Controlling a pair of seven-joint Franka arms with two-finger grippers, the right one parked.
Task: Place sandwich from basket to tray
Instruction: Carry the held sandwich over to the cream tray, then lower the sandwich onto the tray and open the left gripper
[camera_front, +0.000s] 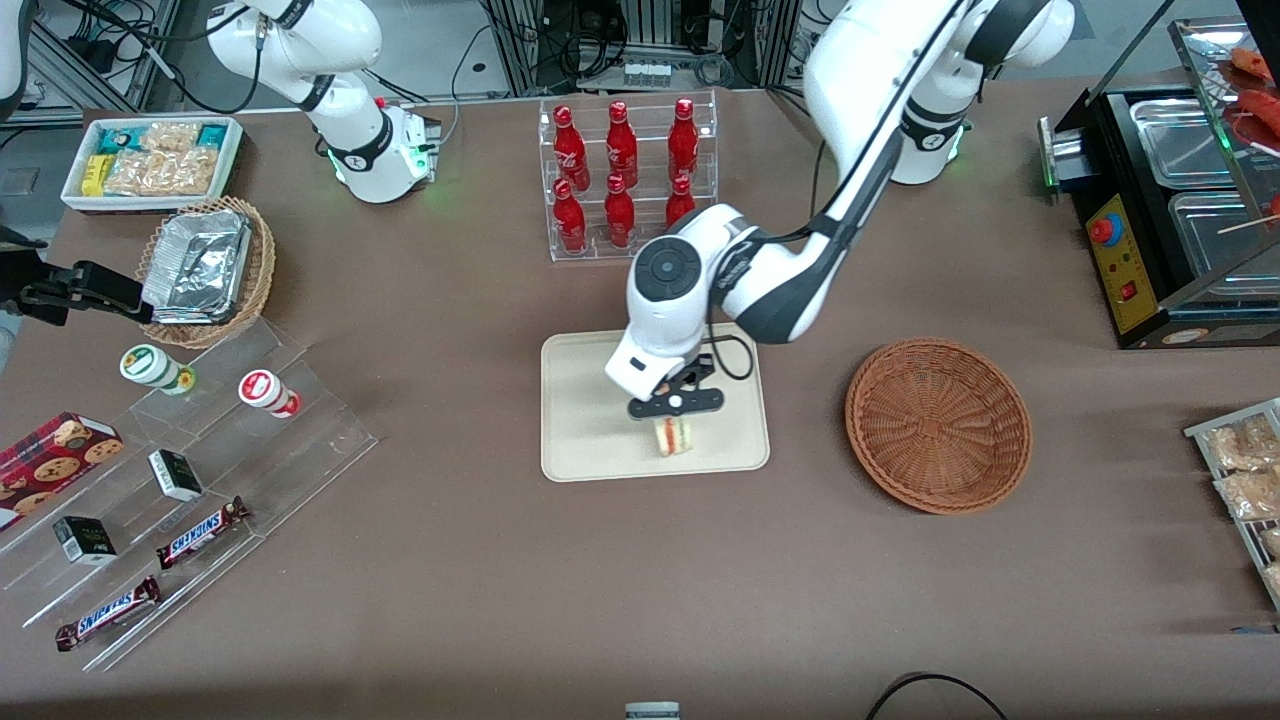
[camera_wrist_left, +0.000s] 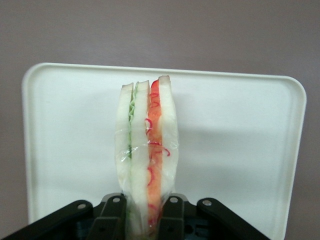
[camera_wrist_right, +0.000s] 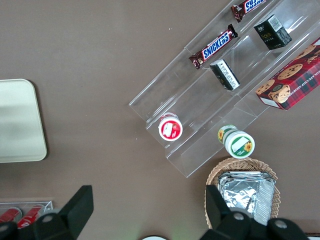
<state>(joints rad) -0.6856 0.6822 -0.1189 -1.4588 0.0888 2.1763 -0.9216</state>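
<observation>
My left gripper (camera_front: 674, 420) hangs over the cream-beige tray (camera_front: 580, 420), above the part of it nearer the front camera. It is shut on the sandwich (camera_front: 673, 437), a wrapped wedge of white bread with red and green filling. In the left wrist view the sandwich (camera_wrist_left: 147, 150) stands on edge between the two black fingers (camera_wrist_left: 113, 220), with the tray (camera_wrist_left: 240, 150) beneath it. I cannot tell whether the sandwich touches the tray. The round reddish-brown wicker basket (camera_front: 938, 424) sits empty beside the tray, toward the working arm's end of the table.
A clear rack of red bottles (camera_front: 625, 175) stands farther from the front camera than the tray. A clear stepped shelf with snacks (camera_front: 190, 480), a lighter basket of foil containers (camera_front: 205, 268) and a white bin of packets (camera_front: 150, 160) lie toward the parked arm's end. A black food warmer (camera_front: 1180, 200) stands toward the working arm's end.
</observation>
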